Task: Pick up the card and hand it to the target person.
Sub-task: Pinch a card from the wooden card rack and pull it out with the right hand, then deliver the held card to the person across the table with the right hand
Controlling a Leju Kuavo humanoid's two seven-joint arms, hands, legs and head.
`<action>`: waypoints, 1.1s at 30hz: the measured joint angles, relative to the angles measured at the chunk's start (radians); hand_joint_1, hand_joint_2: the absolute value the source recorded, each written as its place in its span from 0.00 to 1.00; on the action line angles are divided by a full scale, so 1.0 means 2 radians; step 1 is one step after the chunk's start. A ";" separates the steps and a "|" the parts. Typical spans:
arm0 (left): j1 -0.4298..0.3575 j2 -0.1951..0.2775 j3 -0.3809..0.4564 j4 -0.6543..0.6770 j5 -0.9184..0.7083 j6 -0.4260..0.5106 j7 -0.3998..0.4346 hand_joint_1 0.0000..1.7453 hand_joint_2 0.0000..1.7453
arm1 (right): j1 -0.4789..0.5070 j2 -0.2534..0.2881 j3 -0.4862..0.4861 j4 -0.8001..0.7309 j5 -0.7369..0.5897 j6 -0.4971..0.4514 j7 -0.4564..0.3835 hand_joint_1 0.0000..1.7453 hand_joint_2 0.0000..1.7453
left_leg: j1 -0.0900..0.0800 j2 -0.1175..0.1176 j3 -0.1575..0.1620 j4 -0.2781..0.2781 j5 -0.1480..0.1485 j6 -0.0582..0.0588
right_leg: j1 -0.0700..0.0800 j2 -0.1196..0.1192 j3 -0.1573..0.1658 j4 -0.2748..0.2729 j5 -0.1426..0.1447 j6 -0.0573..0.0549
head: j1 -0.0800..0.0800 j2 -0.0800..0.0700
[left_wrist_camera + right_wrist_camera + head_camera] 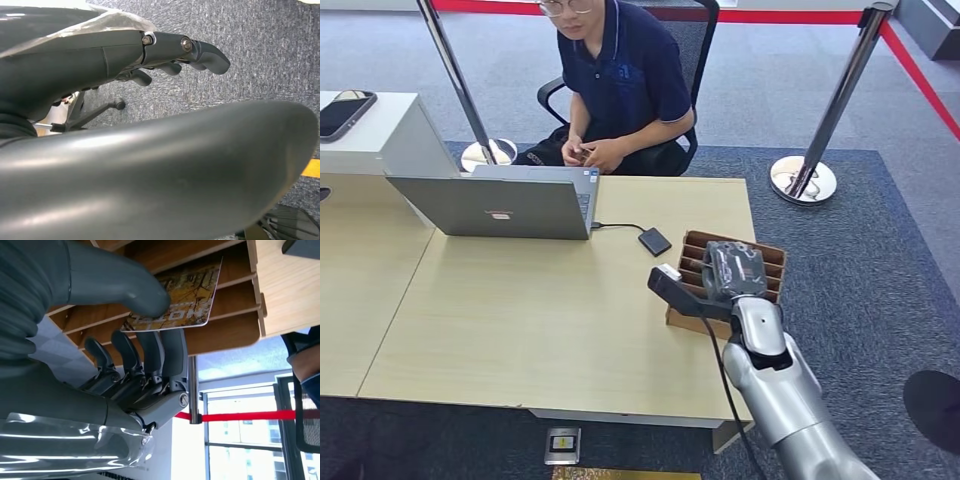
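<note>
In the right wrist view a yellow and black printed card (pixel 185 297) is pinched between the thumb and the darker fingers (pixel 166 347) of my right hand (pixel 151 325), just off the slots of a brown wooden card rack (pixel 234 330). From the head, my right hand (pixel 727 275) hovers over that rack (pixel 773 262) at the table's right end. A person in a dark blue shirt (pixel 626 70) sits behind the table, hands together near the laptop. My left hand (pixel 177 55) hangs over grey carpet, its fingers loosely curled and holding nothing.
An open grey laptop (pixel 497 205) stands on the wooden table (pixel 546 320), cabled to a small dark drive (pixel 654 241). A phone (pixel 343 112) lies on a white unit at the left. Stanchion posts (pixel 803 175) with red tape stand behind on the carpet.
</note>
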 joint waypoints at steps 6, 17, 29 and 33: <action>0.000 0.000 0.000 0.000 0.001 0.000 0.000 0.00 0.00 | 0.000 -0.002 0.000 -0.010 0.000 0.003 -0.002 0.86 1.00 | 0.000 0.000 0.000 0.000 0.000 0.000 | 0.000 0.000 0.000 0.000 0.000 0.000 | 0.000 0.000; 0.000 0.000 0.000 0.000 0.009 0.002 0.000 0.00 0.00 | -0.001 -0.006 0.002 -0.070 -0.008 0.010 -0.011 0.82 1.00 | 0.000 0.000 -0.001 0.000 0.000 0.000 | 0.000 0.000 -0.001 0.000 0.000 0.000 | 0.000 0.000; 0.000 -0.001 0.001 0.000 0.017 0.009 0.003 0.00 0.00 | -0.028 -0.008 0.034 -0.158 -0.009 0.037 -0.019 0.81 1.00 | 0.000 0.000 -0.001 0.000 0.000 0.000 | 0.000 0.000 -0.001 0.000 0.000 0.000 | 0.000 0.000; -0.001 -0.001 0.001 0.000 0.016 0.011 0.005 0.00 0.00 | -0.058 0.001 0.045 -0.146 -0.021 0.043 -0.018 0.82 1.00 | 0.000 0.000 -0.002 0.000 0.001 0.000 | 0.000 0.000 -0.001 0.000 0.001 0.000 | 0.000 0.000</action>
